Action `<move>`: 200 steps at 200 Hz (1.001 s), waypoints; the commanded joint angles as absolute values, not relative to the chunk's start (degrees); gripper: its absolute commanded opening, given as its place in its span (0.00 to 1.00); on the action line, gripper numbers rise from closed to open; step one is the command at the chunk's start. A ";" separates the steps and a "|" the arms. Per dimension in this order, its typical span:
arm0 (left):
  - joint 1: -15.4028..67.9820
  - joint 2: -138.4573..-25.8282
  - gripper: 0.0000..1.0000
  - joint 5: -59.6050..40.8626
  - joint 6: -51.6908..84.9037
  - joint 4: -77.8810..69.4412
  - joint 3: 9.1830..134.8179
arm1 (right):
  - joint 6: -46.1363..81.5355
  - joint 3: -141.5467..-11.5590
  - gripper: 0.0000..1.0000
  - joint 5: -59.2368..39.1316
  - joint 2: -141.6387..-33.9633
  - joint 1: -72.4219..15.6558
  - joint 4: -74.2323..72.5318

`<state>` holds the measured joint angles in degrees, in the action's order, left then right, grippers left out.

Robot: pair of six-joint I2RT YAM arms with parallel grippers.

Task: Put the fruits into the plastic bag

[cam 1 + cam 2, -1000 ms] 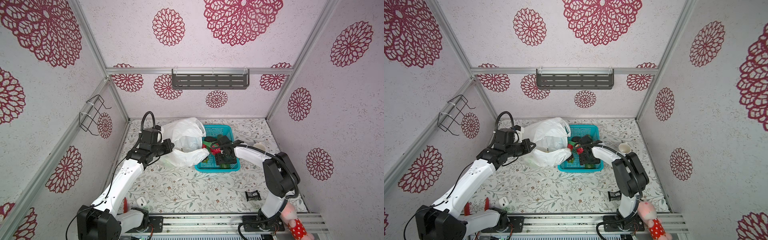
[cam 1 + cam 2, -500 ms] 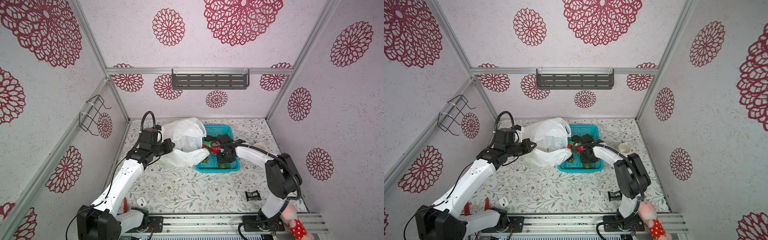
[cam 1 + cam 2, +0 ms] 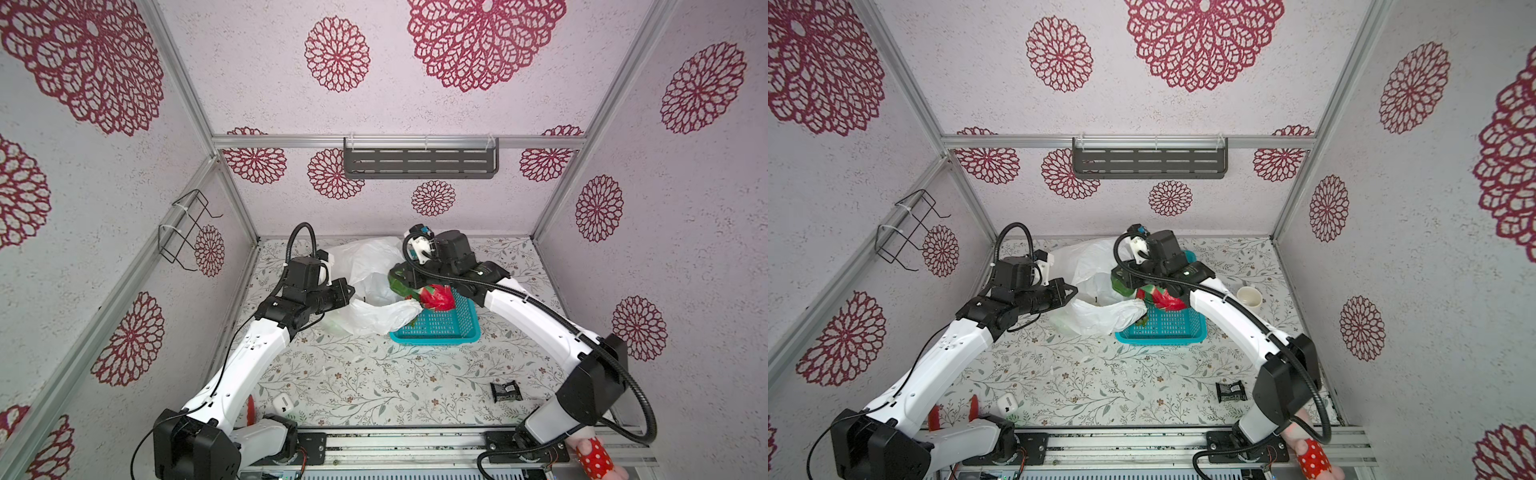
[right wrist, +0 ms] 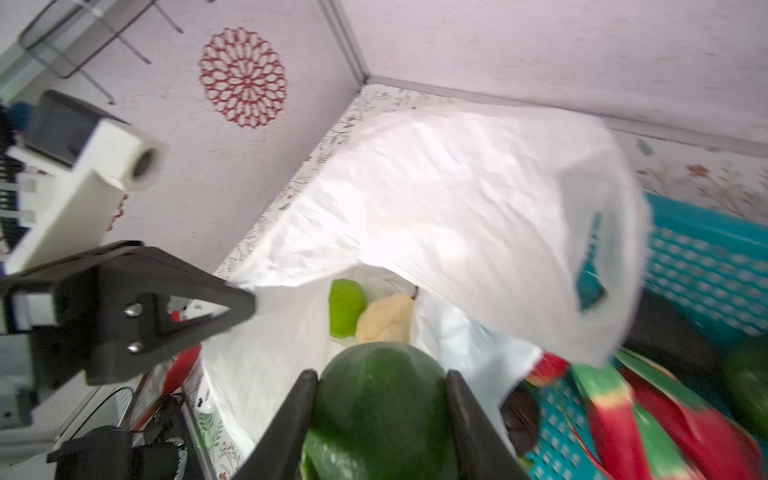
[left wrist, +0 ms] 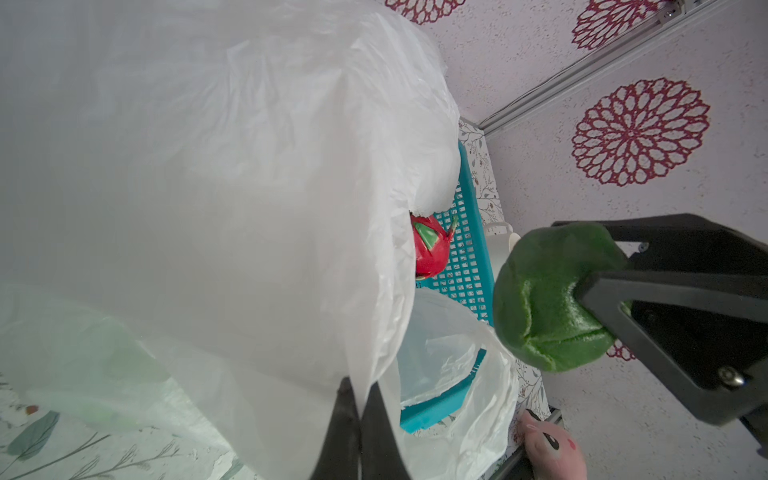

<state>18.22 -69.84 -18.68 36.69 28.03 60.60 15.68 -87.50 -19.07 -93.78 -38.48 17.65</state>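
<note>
The right gripper (image 4: 380, 378), lately wide in the basket (image 3: 436, 332), now clamps the green fruit (image 5: 548, 299) at the bag (image 3: 374, 266), whose rim the left gripper (image 5: 359, 399) pinches; dropping it in likely follows.

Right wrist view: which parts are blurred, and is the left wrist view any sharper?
In the right wrist view the teal basket and the dragon fruit are smeared; in the left wrist view the plastic bag near the lens is hazy, yet the green fruit is sharp; both top views are crisp.
</note>
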 commanded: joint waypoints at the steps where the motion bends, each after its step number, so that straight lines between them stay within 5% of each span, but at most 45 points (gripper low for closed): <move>1: 19.17 -69.70 0.00 -17.95 36.83 26.41 60.46 | 12.68 -91.50 0.34 -23.51 -98.69 -40.77 17.68; 71: 19.46 -66.79 0.00 -17.84 36.29 24.54 59.61 | 2.59 -96.45 0.35 -37.77 -105.82 -45.64 35.92; 166: 18.50 -67.19 0.00 -22.15 34.29 25.98 58.13 | 12.44 -110.31 0.39 -24.17 -119.45 -44.17 33.54; 183: 18.52 -67.39 0.00 -21.81 34.60 25.14 57.75 | 13.07 -110.39 0.44 -25.01 -120.37 -43.95 33.49; 200: 18.54 -67.41 0.00 -20.63 34.17 25.38 57.83 | 13.09 -109.98 0.60 -24.89 -120.01 -43.94 33.50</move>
<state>18.85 -67.31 -20.88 34.41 27.29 58.13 11.57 -108.77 -25.54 -121.60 -44.47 33.80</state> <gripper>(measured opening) 0.041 0.533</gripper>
